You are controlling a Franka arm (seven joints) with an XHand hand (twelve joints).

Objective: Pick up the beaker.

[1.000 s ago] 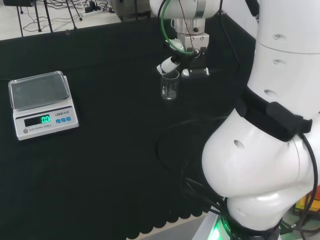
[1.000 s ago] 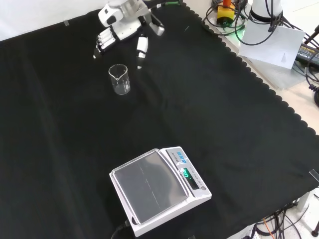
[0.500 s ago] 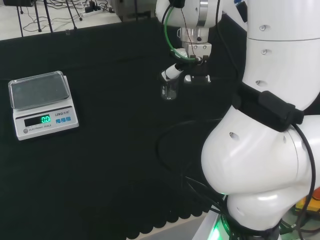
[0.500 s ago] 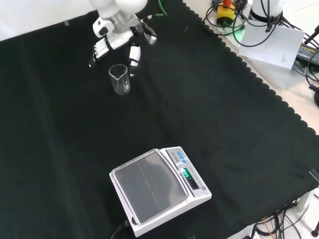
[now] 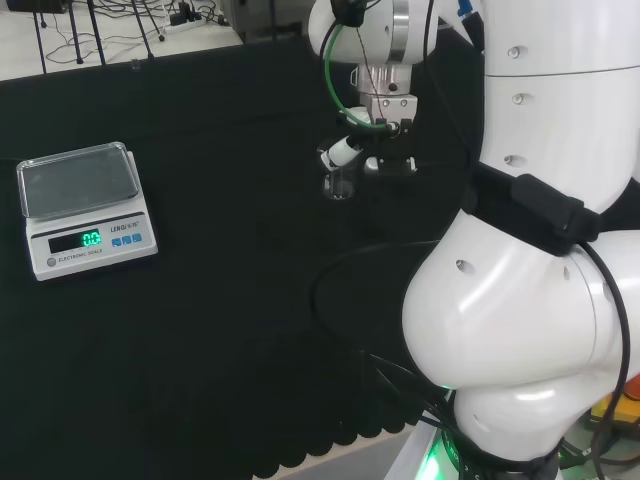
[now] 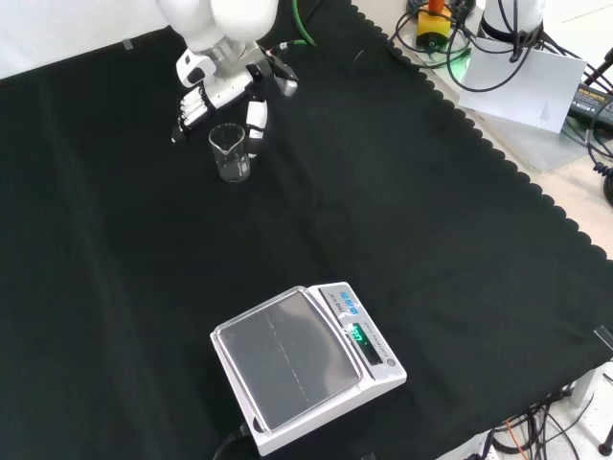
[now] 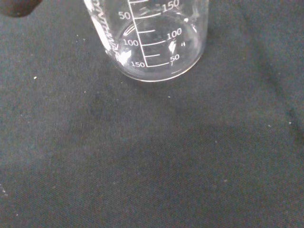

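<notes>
Beaker [image 6: 231,153]: clear glass, cylindrical, upright on the black cloth [image 6: 402,240], upper left of the front view. Pouring lip at the rim, turned toward the bottom of that view. Appeared empty. In the head view, beaker [image 5: 339,184] at upper centre, just left of the white arm links [image 5: 530,300]. In the wrist view, beaker [image 7: 152,38] close and large, lower part and round base in frame, white graduation marks and numerals printed up the wall, cloth visible through the glass.

Hand [image 6: 222,91]: directly above and behind the beaker in the front view, entering from the top. Fingers [image 6: 192,107] extended downward on the left of the beaker rim, thumb [image 6: 255,120] extended downward on the right, the beaker between them. Digits straight or only slightly bent, spread apart, closed round nothing. Contact between thumb and glass could not be confirmed. In the head view, hand [image 5: 345,152] immediately above the beaker rim.

Beaker base resting on the cloth, not lifted.

Scale [image 6: 305,362]: white, with a grey pan and a lit green display, lower centre of the front view, well apart from the beaker; scale [image 5: 84,207] at left of the head view.
</notes>
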